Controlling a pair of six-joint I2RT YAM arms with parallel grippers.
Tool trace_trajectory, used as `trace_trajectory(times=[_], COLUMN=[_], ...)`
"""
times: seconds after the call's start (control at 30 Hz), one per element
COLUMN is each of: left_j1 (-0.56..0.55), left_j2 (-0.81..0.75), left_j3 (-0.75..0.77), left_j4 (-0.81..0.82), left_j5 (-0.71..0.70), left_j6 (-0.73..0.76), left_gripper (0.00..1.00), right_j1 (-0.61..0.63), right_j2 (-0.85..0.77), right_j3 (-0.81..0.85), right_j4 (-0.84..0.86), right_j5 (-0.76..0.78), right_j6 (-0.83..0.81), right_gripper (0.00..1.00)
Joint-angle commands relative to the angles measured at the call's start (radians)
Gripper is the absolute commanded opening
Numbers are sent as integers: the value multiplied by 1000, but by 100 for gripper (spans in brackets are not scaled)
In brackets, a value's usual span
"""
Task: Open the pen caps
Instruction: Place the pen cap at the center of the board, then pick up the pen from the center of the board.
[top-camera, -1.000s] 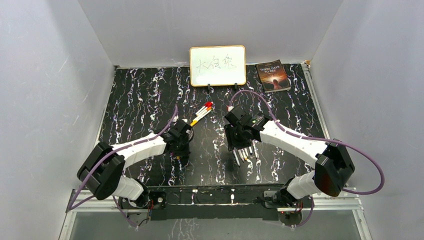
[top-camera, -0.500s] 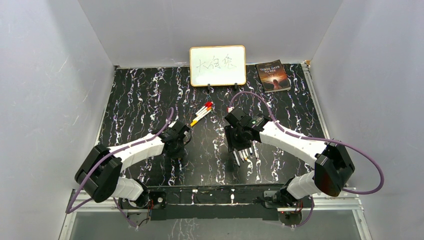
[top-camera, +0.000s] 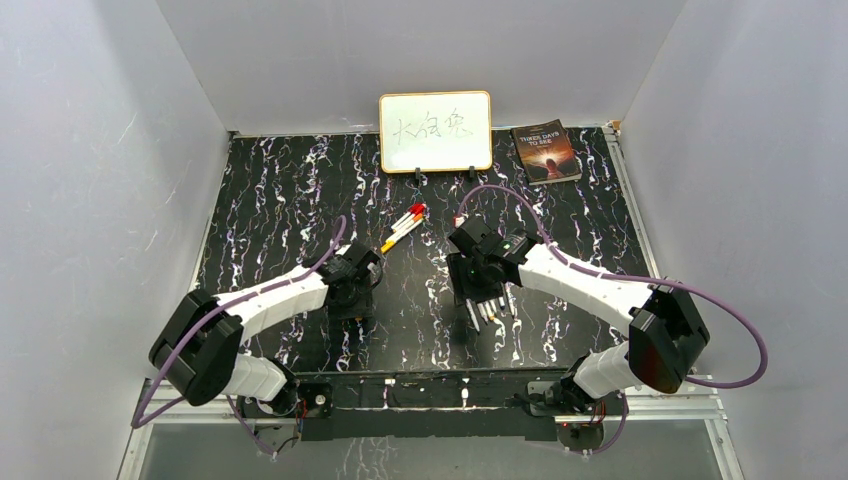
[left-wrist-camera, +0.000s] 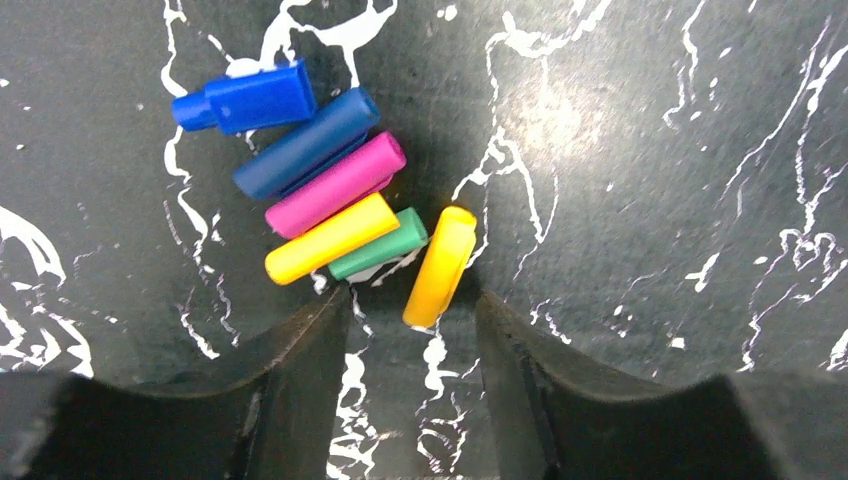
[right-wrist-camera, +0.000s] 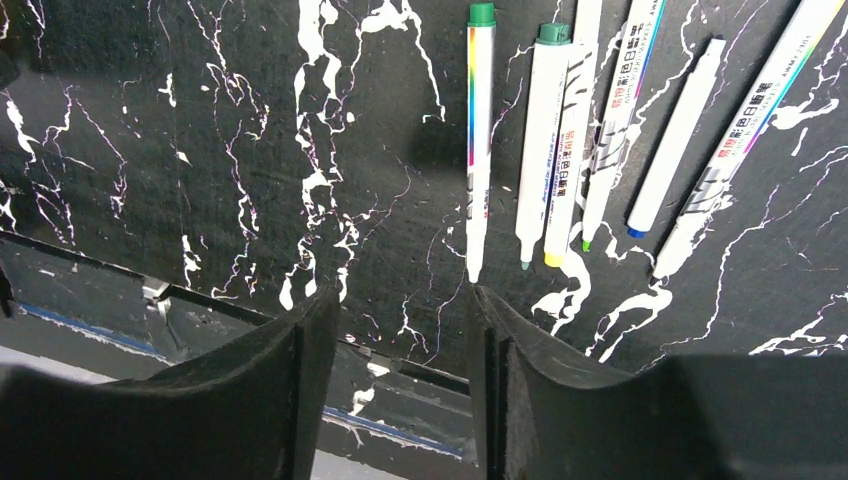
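Note:
Several loose pen caps lie in a cluster on the black marbled table in the left wrist view: a blue one (left-wrist-camera: 245, 100), a dark blue one (left-wrist-camera: 305, 143), a pink one (left-wrist-camera: 335, 185), a yellow one (left-wrist-camera: 330, 238), a green one (left-wrist-camera: 380, 245) and an orange-yellow one (left-wrist-camera: 440, 265). My left gripper (left-wrist-camera: 410, 335) (top-camera: 352, 298) is open just in front of them. The orange-yellow cap's near end lies at the mouth of the gap, touching neither finger. My right gripper (right-wrist-camera: 400, 310) (top-camera: 477, 290) is open and empty beside a row of uncapped white pens (right-wrist-camera: 545, 140). Capped pens (top-camera: 403, 225) lie between the arms, farther back.
A whiteboard (top-camera: 435, 131) stands at the back edge with a book (top-camera: 546, 152) to its right. Grey walls close in both sides. The table's near edge and metal rail (right-wrist-camera: 420, 375) show just beneath the right gripper.
My left gripper has shifted slightly left and toward its base, and its jaws have parted. The right arm has hardly moved.

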Motion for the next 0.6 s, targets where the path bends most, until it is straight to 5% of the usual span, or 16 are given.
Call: trace_trajectory(times=[0.0, 0.23, 0.47, 0.57], left_j1=[6, 6, 6, 6], left_j2=[-50, -120, -245, -312], left_j3=[71, 181, 225, 229], left_j4=[-126, -199, -244, -280], left_j5=[-16, 37, 104, 117], left_j6=[3, -1, -17, -26], left_gripper=[52, 65, 75, 96], right_j1=[7, 6, 6, 6], right_j2=[-28, 51, 253, 376], right_j3=[13, 106, 321, 432], right_j4=[44, 60, 53, 44], right_j5=[0, -34, -24, 4], right_j6=[12, 4, 14, 41], right_gripper=[50, 69, 70, 68])
